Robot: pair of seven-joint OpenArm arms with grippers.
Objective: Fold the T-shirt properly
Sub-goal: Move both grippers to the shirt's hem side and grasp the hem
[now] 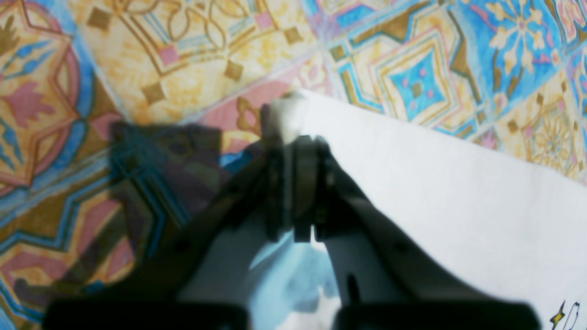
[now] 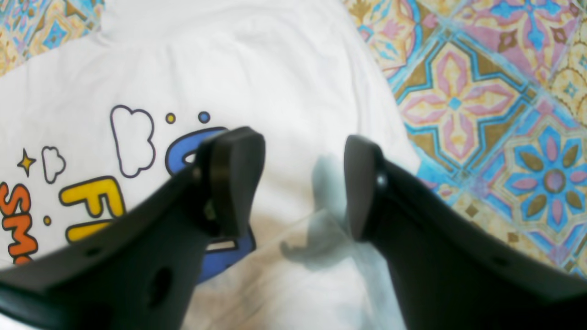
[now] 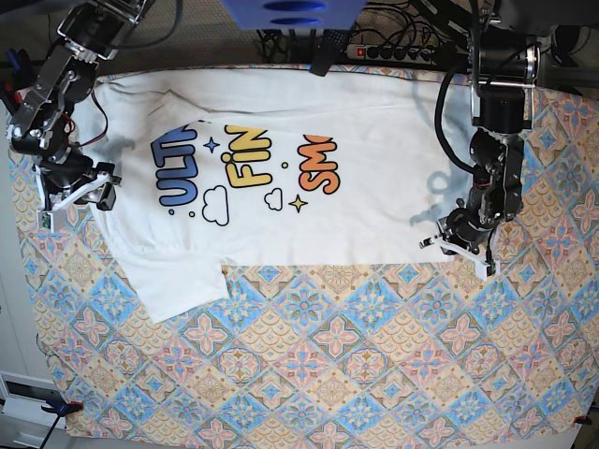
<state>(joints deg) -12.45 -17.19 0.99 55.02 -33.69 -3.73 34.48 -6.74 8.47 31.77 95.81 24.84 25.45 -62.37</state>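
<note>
The white T-shirt (image 3: 360, 224) lies spread print-up on the patterned cloth, with its blue, yellow and orange lettering (image 3: 245, 168) facing the left side. One sleeve (image 3: 178, 285) points toward the front. At the shirt's right front corner my left gripper (image 3: 456, 245) is shut on the fabric; in the left wrist view a bunch of white T-shirt cloth (image 1: 286, 117) sticks out past the left gripper's closed tips (image 1: 297, 142). My right gripper (image 3: 80, 192) stands open at the shirt's left edge. The right wrist view shows the right gripper (image 2: 298, 183) hovering over the T-shirt (image 2: 275, 68) with nothing between its fingers.
A colourful tiled tablecloth (image 3: 374, 355) covers the whole table. A power strip (image 3: 402, 51) and cables lie along the back edge beside a blue object (image 3: 290, 11). Both arm bases stand at the back corners.
</note>
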